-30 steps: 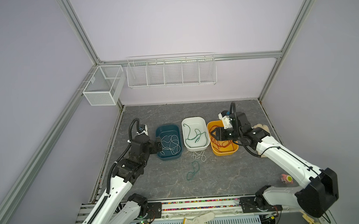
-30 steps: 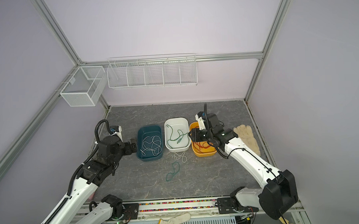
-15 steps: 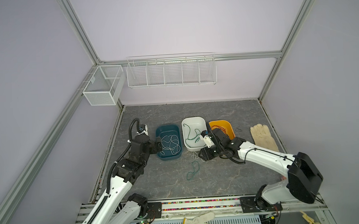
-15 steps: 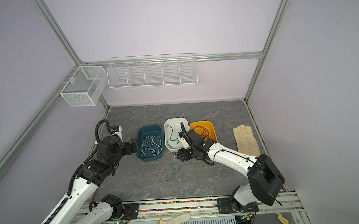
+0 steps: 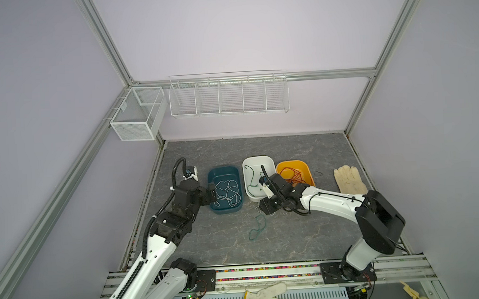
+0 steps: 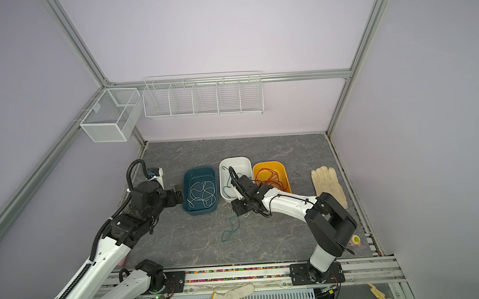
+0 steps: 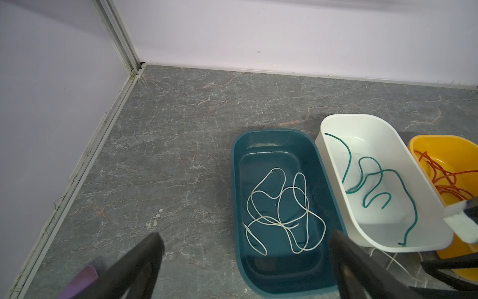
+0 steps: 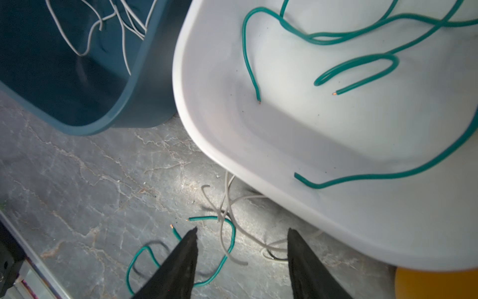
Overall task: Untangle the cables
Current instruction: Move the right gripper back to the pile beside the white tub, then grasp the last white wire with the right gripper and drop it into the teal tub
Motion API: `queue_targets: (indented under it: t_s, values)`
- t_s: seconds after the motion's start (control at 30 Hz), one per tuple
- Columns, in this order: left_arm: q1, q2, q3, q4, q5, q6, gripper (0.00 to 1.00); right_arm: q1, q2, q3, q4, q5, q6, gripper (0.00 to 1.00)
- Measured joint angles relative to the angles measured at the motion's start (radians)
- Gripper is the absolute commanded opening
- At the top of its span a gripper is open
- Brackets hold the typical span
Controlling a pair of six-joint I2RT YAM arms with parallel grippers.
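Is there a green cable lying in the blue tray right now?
No, the blue tray holds only a looped white cable, while the green cable lies in the white tray beside it.

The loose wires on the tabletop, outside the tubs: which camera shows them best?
The right wrist view: the green wire and white wire cross, close up. Both top views show them tiny; the left wrist view catches only white strands.
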Motion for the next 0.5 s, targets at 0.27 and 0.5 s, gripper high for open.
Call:
queue_targets:
  t_s: [0.27, 0.5]
  values:
    - [0.0, 0.0, 0.0, 0.0, 0.003, 0.0, 0.99, 0.002, 0.043, 0.004, 0.031, 0.008, -0.008, 0.34]
    - [0.0, -0.001, 0.0, 0.0, 0.003, 0.0, 0.99, 0.015, 0.048, 0.004, 0.045, 0.005, -0.01, 0.1]
